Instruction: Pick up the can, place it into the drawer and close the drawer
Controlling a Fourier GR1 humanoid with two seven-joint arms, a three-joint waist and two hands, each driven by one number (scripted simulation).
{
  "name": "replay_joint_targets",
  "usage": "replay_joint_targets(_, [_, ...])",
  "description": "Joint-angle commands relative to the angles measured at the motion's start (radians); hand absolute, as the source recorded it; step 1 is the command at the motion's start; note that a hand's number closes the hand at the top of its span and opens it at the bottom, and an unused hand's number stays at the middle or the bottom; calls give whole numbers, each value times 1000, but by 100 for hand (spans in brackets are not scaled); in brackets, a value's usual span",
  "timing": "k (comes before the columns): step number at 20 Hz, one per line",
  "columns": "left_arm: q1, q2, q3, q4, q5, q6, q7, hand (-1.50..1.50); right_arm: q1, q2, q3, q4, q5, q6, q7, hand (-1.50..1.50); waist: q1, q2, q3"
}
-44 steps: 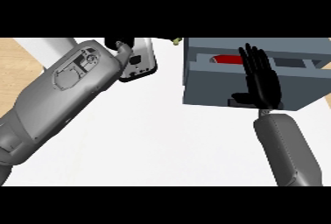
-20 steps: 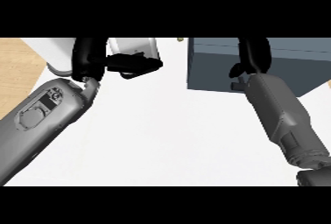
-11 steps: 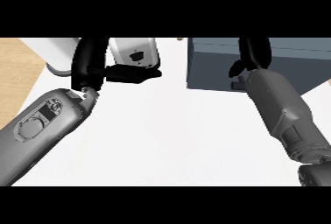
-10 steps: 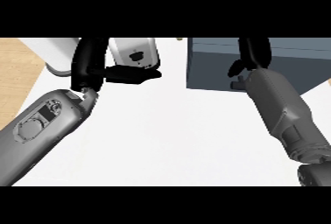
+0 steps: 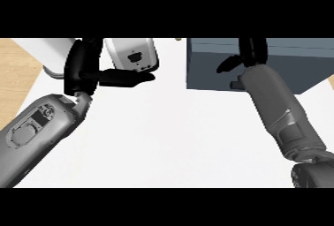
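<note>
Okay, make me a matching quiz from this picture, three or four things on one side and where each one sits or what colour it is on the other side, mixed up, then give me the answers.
Things:
1. drawer unit
2. left hand
3. right hand
4. counter strip

Descriptions:
A. light wood, at the view's left edge
B. dark blue-grey box, upper right
C. black, up against the front of the blue-grey box
D. black, at upper left beside a white appliance

Pairs: 1-B, 2-D, 3-C, 4-A
</note>
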Motion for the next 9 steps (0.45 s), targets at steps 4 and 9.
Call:
replay_joint_targets(4, [65,6,5,-32,-16,11,-16,-150,-90,87,-195,-38,-251,119,-43,-150,3,-17,-2])
replay_joint_targets(9, [110,41,38,-76,-15,-13,-8,-150,-136,92,-211,-29,-275,111,-36,-150,1,-16,-4])
